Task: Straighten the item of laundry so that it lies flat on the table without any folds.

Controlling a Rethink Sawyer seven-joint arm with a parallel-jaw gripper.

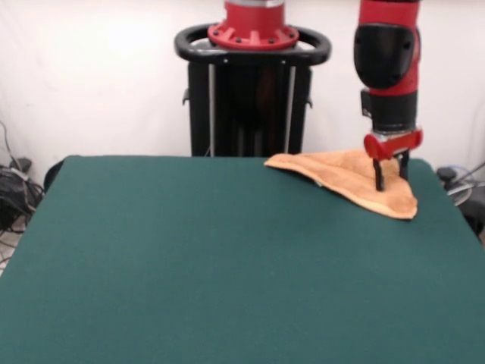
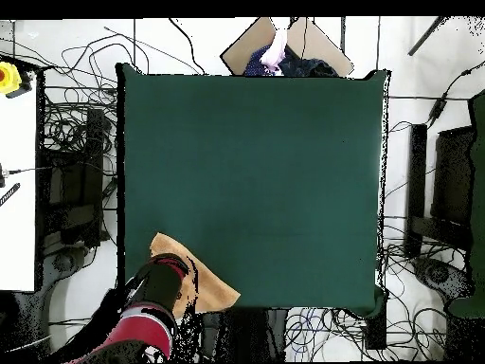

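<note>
At the table's (image 1: 227,265) far right corner in the front view, the towel (image 1: 348,176) lies bunched directly under the gripper (image 1: 390,180), whose two dark fingers (image 1: 379,176) stand apart, their tips down on the cloth. It forms a folded, roughly triangular heap, raised along a ridge, tapering to a thin point leftward and a rounded corner nearer the camera.

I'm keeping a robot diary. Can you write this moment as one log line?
towel: folded into a triangle, far corner of table | pincer: open, tips down on towel | flat: not yet
</note>
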